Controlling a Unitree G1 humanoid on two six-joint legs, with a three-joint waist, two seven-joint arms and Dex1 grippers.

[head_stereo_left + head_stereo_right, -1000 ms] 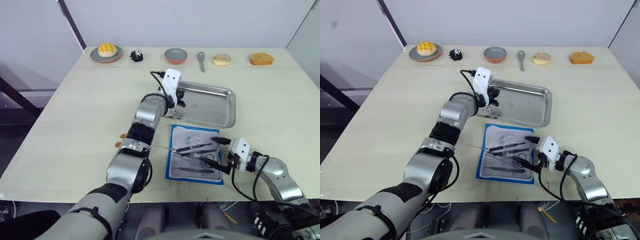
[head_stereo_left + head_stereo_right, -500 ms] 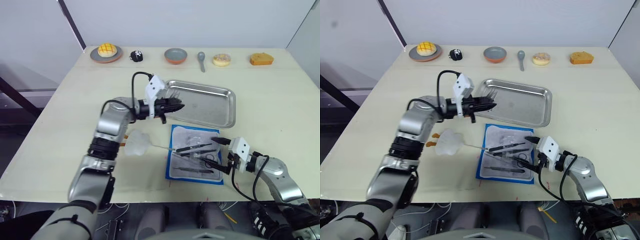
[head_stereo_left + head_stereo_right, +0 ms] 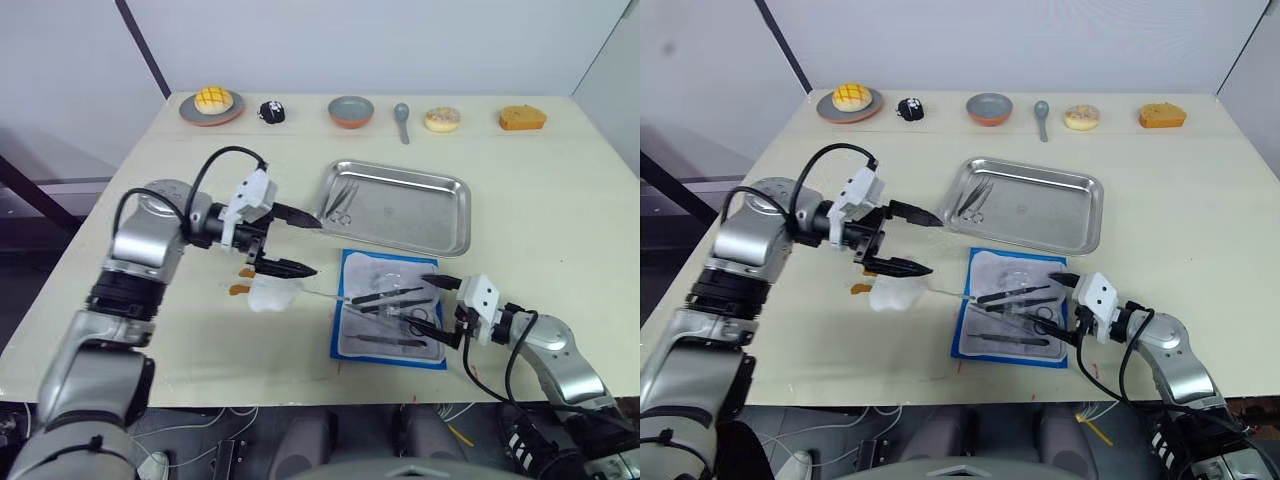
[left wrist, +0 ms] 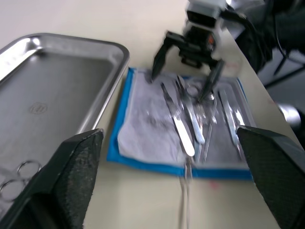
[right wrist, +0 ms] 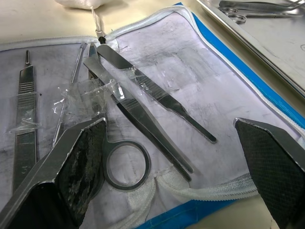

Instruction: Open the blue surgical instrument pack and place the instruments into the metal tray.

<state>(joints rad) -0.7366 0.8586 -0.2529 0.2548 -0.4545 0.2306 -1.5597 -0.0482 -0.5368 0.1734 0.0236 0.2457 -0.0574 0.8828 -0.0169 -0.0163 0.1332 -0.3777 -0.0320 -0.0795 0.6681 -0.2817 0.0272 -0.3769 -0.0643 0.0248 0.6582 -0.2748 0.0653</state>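
The flat bright-blue fabric instrument pack (image 3: 390,310) lies open on the cream bench (image 3: 560,220), grey-white lining upward, just on the near side of the shiny rectangular stainless-steel tray (image 3: 400,207). Several slim metal instruments (image 5: 143,102) rest on the lining: forceps, a ring-handled tool and a flat scalpel-type handle, some under clear film. One pair of ring-handled scissors (image 3: 340,205) lies inside the tray at its left end.

Left tool (image 3: 298,243): fingers spread wide, holding nothing, suspended over the bench left of the tray and pack, above a crumpled white item (image 3: 272,293).

Right tool (image 3: 445,310): fingers spread wide, holding nothing, positioned at the pack's right edge over the instruments.

A grey bowl (image 3: 351,111), a grey spoon (image 3: 402,120) and food items stand along the far edge.
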